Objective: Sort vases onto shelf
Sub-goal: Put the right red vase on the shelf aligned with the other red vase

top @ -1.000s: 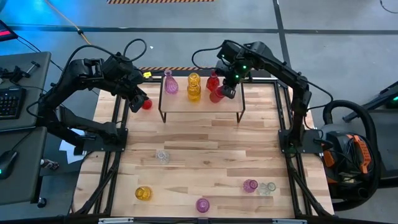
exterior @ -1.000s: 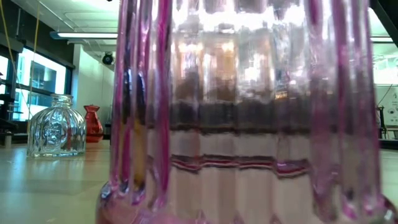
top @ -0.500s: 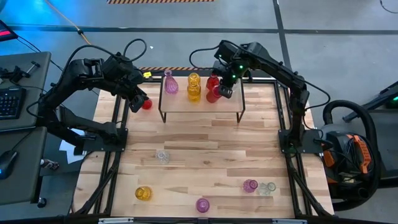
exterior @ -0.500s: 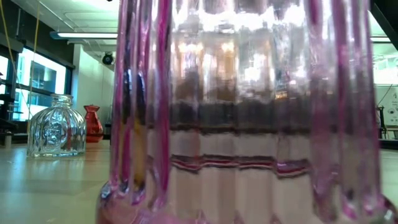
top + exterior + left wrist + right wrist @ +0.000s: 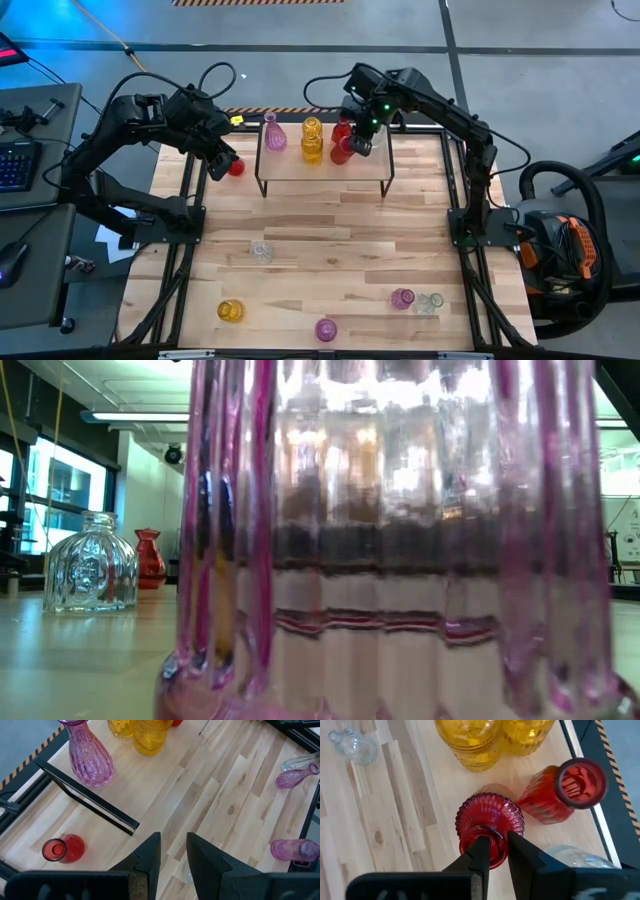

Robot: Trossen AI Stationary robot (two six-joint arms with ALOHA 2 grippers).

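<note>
Now the right gripper (image 5: 494, 851) pinches a red vase (image 5: 490, 826) on the shelf (image 5: 290, 170) (left gripper (image 5: 173, 851) slightly parted, empty).

6 vases (image 5: 312, 140) stand on the shelf (image 5: 325, 168); 6 off it.

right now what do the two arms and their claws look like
Both arms are dark, nearly black, built from jointed segments with black cables looping over them. The right arm shows small green lights near its wrist. The left claw and the right claw each have two flat, matte black fingers that taper towards the tips. Some whitish markings are visible on the claws.
</note>
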